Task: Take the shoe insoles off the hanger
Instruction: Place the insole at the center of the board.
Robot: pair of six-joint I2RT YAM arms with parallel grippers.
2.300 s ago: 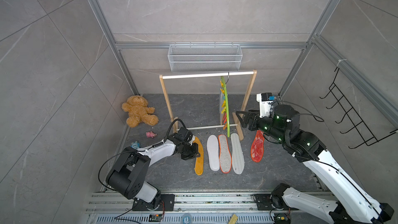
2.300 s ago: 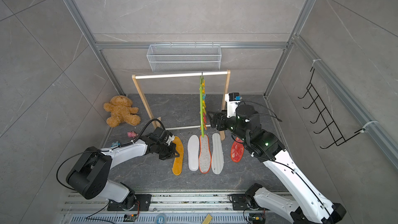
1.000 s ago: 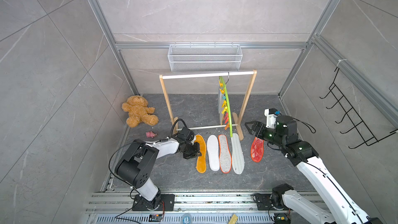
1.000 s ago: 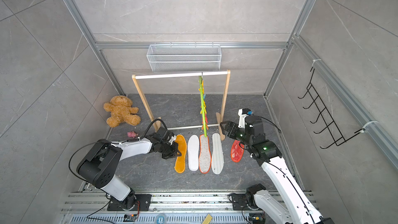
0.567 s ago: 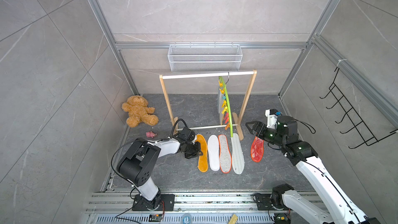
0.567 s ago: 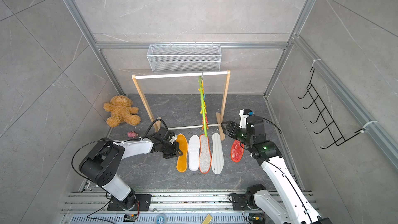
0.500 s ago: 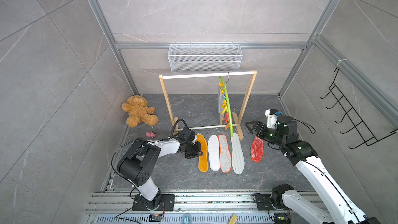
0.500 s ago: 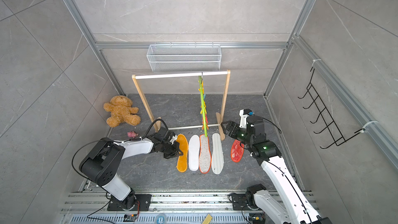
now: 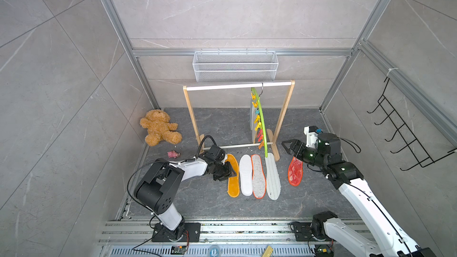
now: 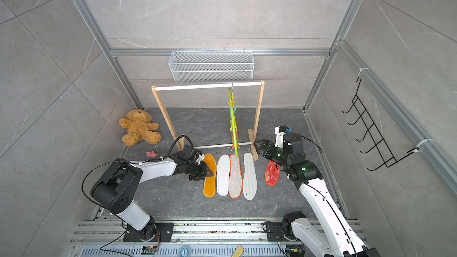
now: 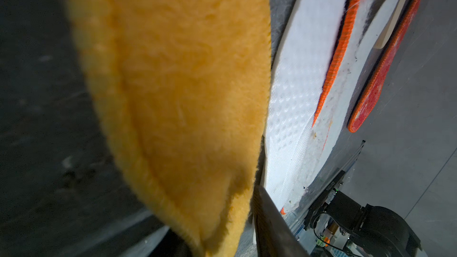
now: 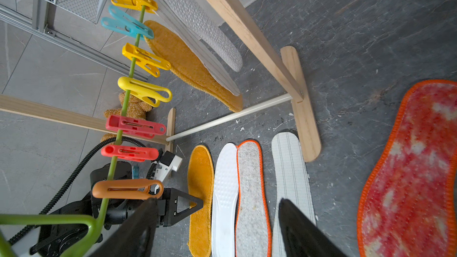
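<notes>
Orange-yellow plush: the orange-yellow insole [image 9: 233, 179] lies flat at the front middle of the floor [image 9: 210, 201]. It is the leftmost of a row, and its long axis runs front to back.
Left gripper: the left gripper [image 9: 228, 170] sits low against that insole's left edge, near the middle of its length. In the left wrist view the plush fills the picture beside one dark finger [image 11: 269, 223]. Whether the fingers pinch the plush or stand loose I cannot tell.
On the floor: five insoles. The orange-yellow one, the white insole [image 9: 246, 175], the grey insole with orange rim [image 9: 258, 176] and the pale striped insole [image 9: 272, 178] lie side by side, all parallel. The red mesh insole [image 9: 295, 173] lies apart, toward the floor's right edge.
On the hanger: three insoles, counted in the right wrist view. They are the hanging plush insole [image 12: 193, 67], the hanging striped insole [image 12: 215, 75] and the dotted grey insole [image 12: 202, 21]. Their long axes point down at the floor.
Hanger: the lime-green hanger [image 9: 263, 129] is hooked on the white rail [image 9: 235, 86] of the wooden rack [image 9: 284, 110]. Its bar runs back to front.
Clips: eight clips [image 12: 144, 91], four yellow, one blue, two red and one orange. The red and orange ones at the front end hold nothing.
Right gripper: the right gripper [image 9: 288, 147] has its fingers spread wide with nothing between them. It hovers just right of the rack's right foot, aimed at the hanger.
Relation for the next move: the hanging three lie to the left of the right fingers and farther back, under the bar's rear clips. The right arm is the nearer one, so I judge the reach to be its job.
Elsewhere: one teddy bear [image 9: 159, 131] and one pink toy [image 9: 173, 154] lie toward the floor's back left corner. One wire basket [image 9: 235, 66] is on the back wall, and one set of black wall hooks [image 9: 405, 132] is on the right wall.
</notes>
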